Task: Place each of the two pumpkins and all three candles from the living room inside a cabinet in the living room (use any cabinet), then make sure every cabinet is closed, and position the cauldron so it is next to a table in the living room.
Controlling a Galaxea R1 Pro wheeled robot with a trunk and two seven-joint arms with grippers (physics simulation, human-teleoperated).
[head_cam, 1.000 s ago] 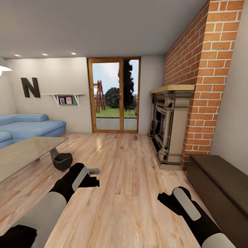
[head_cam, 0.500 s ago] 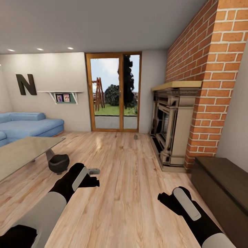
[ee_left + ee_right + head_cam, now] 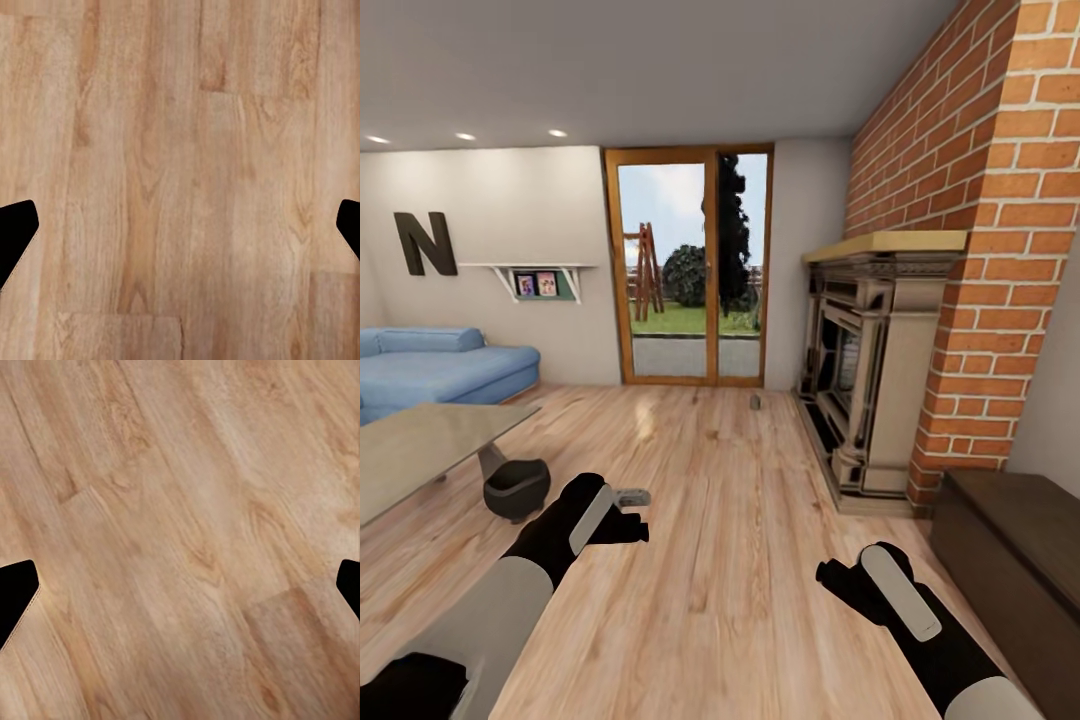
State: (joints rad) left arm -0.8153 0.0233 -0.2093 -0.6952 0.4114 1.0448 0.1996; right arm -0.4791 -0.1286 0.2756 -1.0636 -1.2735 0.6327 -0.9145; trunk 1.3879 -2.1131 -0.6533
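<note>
- Sitting on the wooden floor (image 3: 730, 560) at the left of the frame, the black cauldron (image 3: 516, 488) is just beside the leg of the glass-topped bench (image 3: 420, 455), so that part of the task looks settled.
- A small grey object (image 3: 754, 401) lies far off on the floor near the glass door (image 3: 690, 268); it may be a candle, but it is too small to tell.
- The dark cabinet (image 3: 1010, 560) runs along the lower right of the frame, beside the brick fireplace (image 3: 880, 375); its top is bare and its fronts cannot be seen.
- The left claw (image 3: 628, 512) and right claw (image 3: 840, 578) hang over bare floor, both with fingers wide apart and holding nothing.
- The step in hand seems to be travelling and searching; next the robot would need to approach that grey object and lower a claw to it.
</note>
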